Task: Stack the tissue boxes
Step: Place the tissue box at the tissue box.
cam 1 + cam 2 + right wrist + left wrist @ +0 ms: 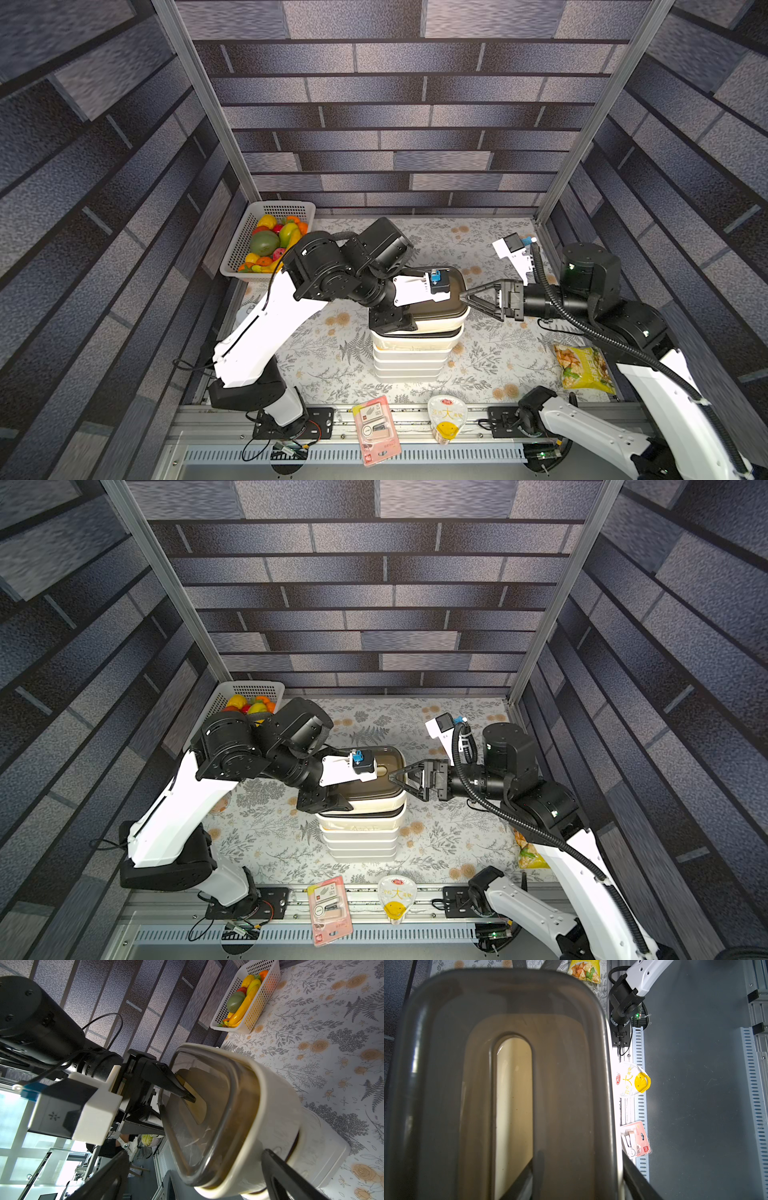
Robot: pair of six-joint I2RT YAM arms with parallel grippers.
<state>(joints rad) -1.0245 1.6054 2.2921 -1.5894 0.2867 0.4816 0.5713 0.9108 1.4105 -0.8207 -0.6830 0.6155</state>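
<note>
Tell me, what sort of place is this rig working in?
Probably a lab test cell dressed as a home: printed grey brick-pattern wall panels on silver aluminium posts, with a floral-printed tablecloth as the work surface.

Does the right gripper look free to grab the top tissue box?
Likely yes: right gripper is open at the top tissue box, its end unobstructed; left gripper grips the opposite end.

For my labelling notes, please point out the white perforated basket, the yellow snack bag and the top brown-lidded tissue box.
White perforated plastic basket [239, 249]: in a top view, side wall.
Yellow snack bag [584, 368]: in a top view, printed middle.
Top brown-lidded cream tissue box [566, 1084]: left wrist view, lid beside slot.
</note>
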